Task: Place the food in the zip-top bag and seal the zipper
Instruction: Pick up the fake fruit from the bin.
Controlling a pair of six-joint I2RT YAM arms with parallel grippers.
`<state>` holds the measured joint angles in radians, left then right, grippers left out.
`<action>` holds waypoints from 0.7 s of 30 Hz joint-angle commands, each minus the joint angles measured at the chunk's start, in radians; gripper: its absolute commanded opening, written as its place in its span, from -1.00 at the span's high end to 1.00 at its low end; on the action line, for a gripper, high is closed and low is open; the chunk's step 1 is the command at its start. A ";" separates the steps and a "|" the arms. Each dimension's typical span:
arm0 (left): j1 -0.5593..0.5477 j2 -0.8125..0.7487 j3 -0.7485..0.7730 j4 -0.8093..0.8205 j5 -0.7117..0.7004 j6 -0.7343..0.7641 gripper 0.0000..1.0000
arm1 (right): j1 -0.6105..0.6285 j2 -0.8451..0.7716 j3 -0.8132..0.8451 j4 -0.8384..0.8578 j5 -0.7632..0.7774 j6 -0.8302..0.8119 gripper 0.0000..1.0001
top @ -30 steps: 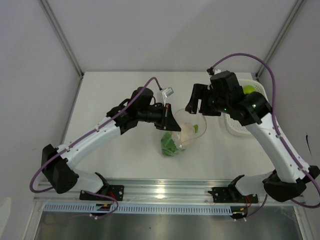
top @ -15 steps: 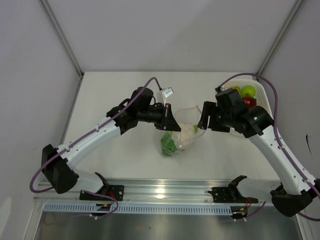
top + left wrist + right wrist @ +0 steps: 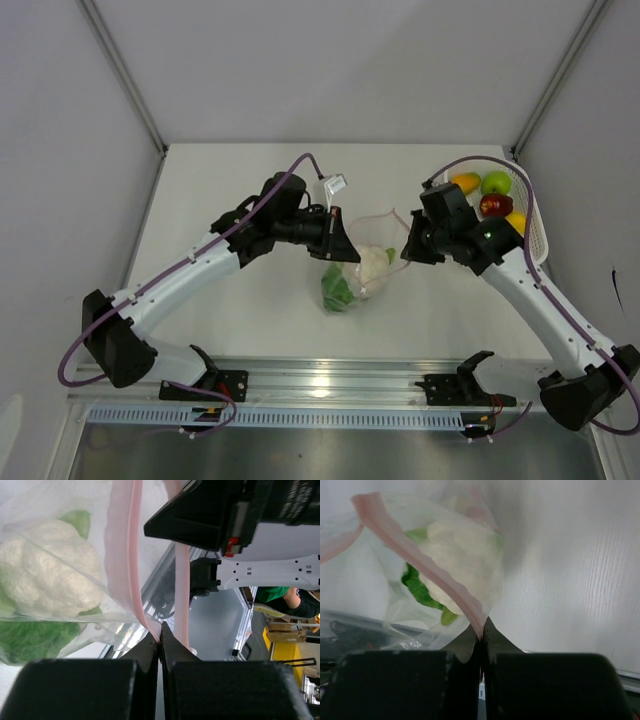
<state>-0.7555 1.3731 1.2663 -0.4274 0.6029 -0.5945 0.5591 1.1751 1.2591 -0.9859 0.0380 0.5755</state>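
Zip-top bag (image 3: 386, 232), mid-table (image 3: 250, 180), containing the white-and-green cabbage (image 3: 370, 267): each wrist view shows its own claw, left gripper (image 3: 160, 630) and right gripper (image 3: 481, 632), pinched tight on the pink zipper (image 3: 122, 555), while only the overhead view shows the apples and other fruit (image 3: 495, 184) lying in the white basket (image 3: 538, 215) at the right.

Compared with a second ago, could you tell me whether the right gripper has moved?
Yes. The right gripper came down the top view, away from the basket, and shut on the bag's zipper.
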 commanded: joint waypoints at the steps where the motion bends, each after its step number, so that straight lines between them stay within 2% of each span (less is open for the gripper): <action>1: -0.001 -0.078 0.109 -0.045 -0.014 0.051 0.99 | 0.010 -0.038 0.170 0.038 0.051 -0.019 1.00; 3: -0.001 -0.129 0.139 -0.073 -0.022 0.061 0.99 | 0.015 -0.052 0.285 -0.005 0.048 -0.020 1.00; 6: -0.001 -0.195 0.136 -0.080 -0.060 0.062 0.99 | 0.015 -0.068 0.335 -0.039 0.024 -0.005 1.00; 8: -0.001 -0.204 0.107 -0.068 -0.061 0.055 0.99 | 0.016 -0.080 0.294 -0.021 -0.004 0.009 1.00; 13: -0.001 -0.126 -0.048 0.031 -0.031 0.012 0.99 | 0.012 -0.086 0.006 0.125 -0.066 0.040 1.00; 16: 0.010 -0.060 -0.093 0.033 -0.037 0.013 0.99 | 0.007 -0.065 -0.032 0.136 -0.038 0.026 1.00; 19: 0.021 -0.054 -0.024 0.004 -0.029 0.024 0.99 | 0.002 -0.054 0.025 0.090 0.003 0.001 1.00; 21: 0.019 -0.071 0.075 -0.043 -0.034 0.042 0.99 | 0.004 -0.055 0.129 0.055 0.028 -0.012 1.00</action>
<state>-0.7425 1.3739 1.1969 -0.4683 0.5556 -0.5739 0.5667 1.1687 1.2400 -0.9371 0.0093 0.5926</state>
